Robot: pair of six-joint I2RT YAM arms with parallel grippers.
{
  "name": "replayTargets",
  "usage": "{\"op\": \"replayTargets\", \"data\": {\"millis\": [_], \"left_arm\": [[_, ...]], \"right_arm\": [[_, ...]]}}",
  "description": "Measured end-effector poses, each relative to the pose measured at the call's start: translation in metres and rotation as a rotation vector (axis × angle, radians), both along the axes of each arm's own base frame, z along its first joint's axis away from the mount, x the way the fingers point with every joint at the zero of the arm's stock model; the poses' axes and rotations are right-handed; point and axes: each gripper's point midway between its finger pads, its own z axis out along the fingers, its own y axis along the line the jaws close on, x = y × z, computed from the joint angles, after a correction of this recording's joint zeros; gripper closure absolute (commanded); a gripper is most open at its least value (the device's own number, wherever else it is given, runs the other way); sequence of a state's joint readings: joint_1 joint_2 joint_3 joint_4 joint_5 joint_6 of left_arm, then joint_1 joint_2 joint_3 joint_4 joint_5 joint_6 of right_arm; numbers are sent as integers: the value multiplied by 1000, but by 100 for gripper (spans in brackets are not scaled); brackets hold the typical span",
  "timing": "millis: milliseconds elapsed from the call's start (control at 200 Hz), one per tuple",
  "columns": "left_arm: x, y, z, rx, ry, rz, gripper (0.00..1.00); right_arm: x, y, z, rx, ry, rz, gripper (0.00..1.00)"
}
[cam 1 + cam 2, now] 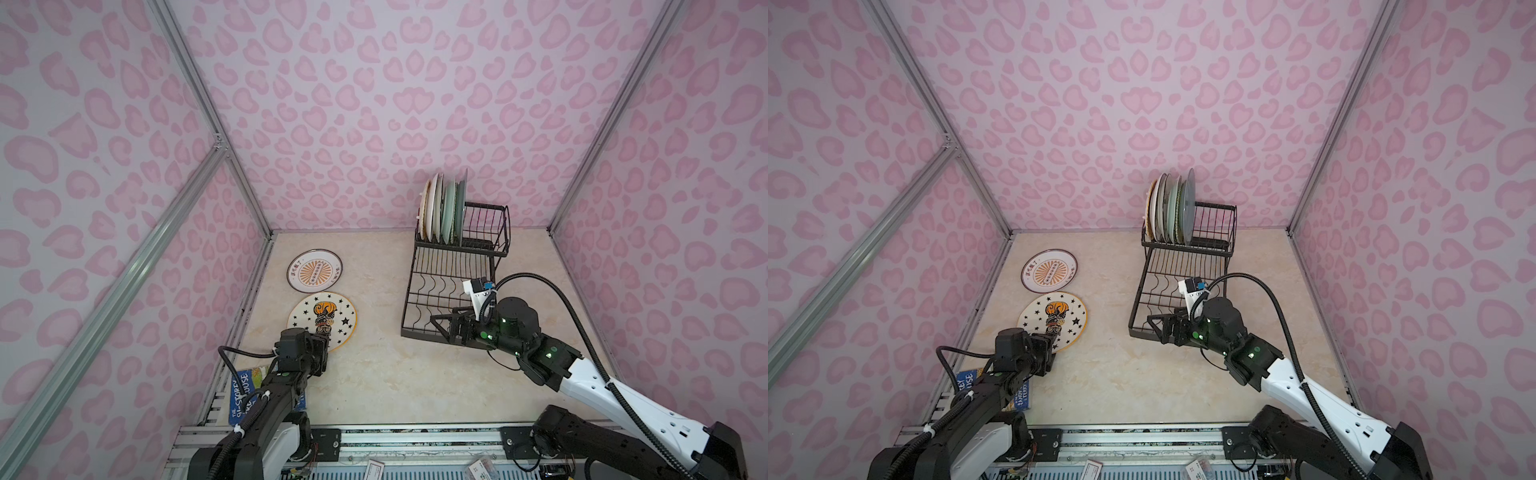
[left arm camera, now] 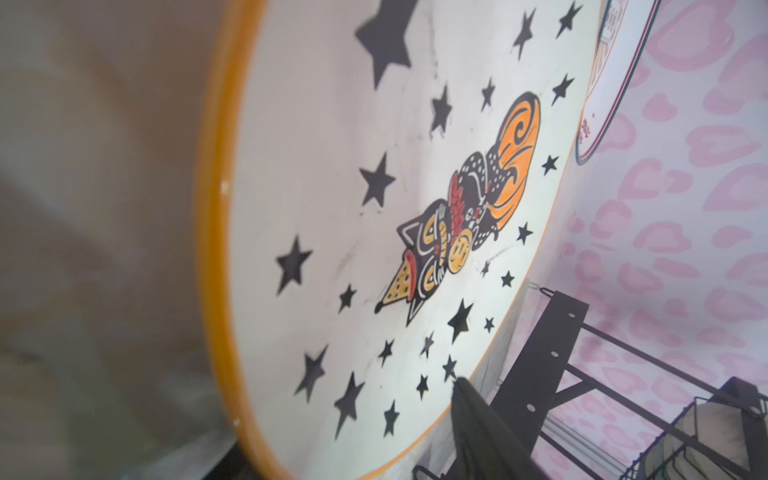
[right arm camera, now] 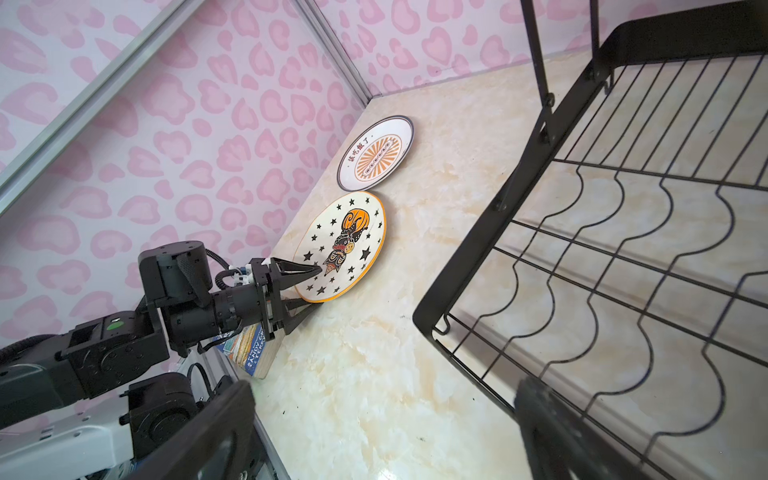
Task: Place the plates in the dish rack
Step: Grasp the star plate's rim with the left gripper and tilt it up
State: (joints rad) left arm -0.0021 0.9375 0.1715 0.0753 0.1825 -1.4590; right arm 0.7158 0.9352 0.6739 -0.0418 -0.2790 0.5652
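Observation:
A white plate with black stars and an orange rim (image 1: 343, 309) (image 1: 1069, 309) (image 3: 357, 232) lies near the left wall and fills the left wrist view (image 2: 332, 249). My left gripper (image 1: 326, 334) (image 1: 1054, 337) (image 3: 315, 287) is open and straddles its near rim. One finger (image 2: 482, 424) is over the face and the other is under the rim. A sunburst plate (image 1: 314, 270) (image 1: 1049, 271) (image 3: 376, 151) lies flat just beyond. The dish rack (image 1: 457, 247) (image 1: 1183, 247) (image 3: 498, 203) holds several upright plates (image 1: 444, 212) (image 1: 1173, 208) in its raised tier. My right gripper (image 1: 444, 322) (image 1: 1158, 323) (image 3: 382, 432) hangs open and empty at the rack's near left corner.
A blue-covered book (image 1: 243, 390) (image 1: 967, 380) (image 3: 253, 349) lies by the left wall under my left arm. Pink patterned walls close in on three sides. The rack's lower tier of wavy wires (image 3: 623, 270) has no plate in it.

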Motion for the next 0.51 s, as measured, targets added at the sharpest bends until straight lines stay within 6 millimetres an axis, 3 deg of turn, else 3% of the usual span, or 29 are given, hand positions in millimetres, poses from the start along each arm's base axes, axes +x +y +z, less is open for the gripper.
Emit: {"op": "replayTargets", "data": {"millis": [180, 295, 505], "left_arm": [[1, 3, -2, -28, 1, 55, 53], [0, 4, -7, -33, 22, 76, 72], [1, 7, -3, -23, 3, 91, 91]], "right_arm": [[-2, 2, 1, 4, -2, 7, 3], [-2, 0, 1, 8, -6, -5, 3], [-5, -3, 6, 21, -14, -14, 3]]}}
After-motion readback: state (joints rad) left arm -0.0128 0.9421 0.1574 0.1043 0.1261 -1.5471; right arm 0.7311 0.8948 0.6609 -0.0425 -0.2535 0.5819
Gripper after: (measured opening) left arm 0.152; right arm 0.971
